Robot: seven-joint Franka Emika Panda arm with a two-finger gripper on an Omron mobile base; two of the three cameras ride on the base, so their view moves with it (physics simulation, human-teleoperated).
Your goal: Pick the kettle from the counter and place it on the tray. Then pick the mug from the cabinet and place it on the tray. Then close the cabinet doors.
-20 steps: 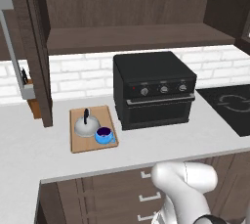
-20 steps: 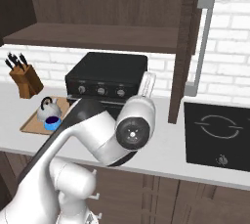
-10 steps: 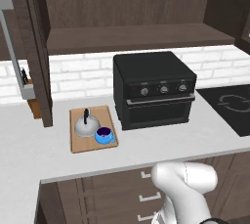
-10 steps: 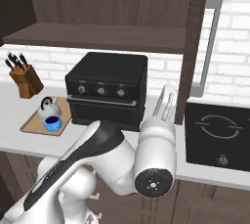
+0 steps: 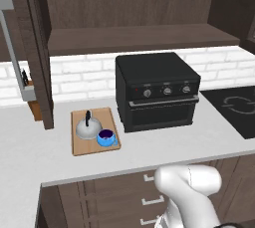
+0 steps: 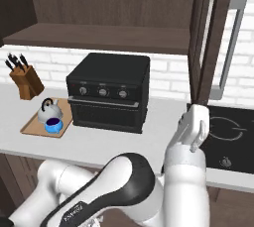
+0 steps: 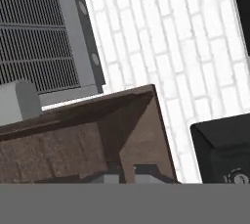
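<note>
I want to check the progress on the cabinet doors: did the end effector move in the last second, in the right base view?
Yes. The end effector went right, from before the oven to under the open cabinet door, beside the stovetop.

We see a black oven (image 5: 157, 90) against the white brick wall (image 5: 82, 72), a black stovetop (image 6: 228, 134) beside it and a knife block (image 6: 25, 80) farther off.

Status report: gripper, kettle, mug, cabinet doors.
Gripper raised by right cabinet door. Kettle and mug on tray. Doors open.
</note>
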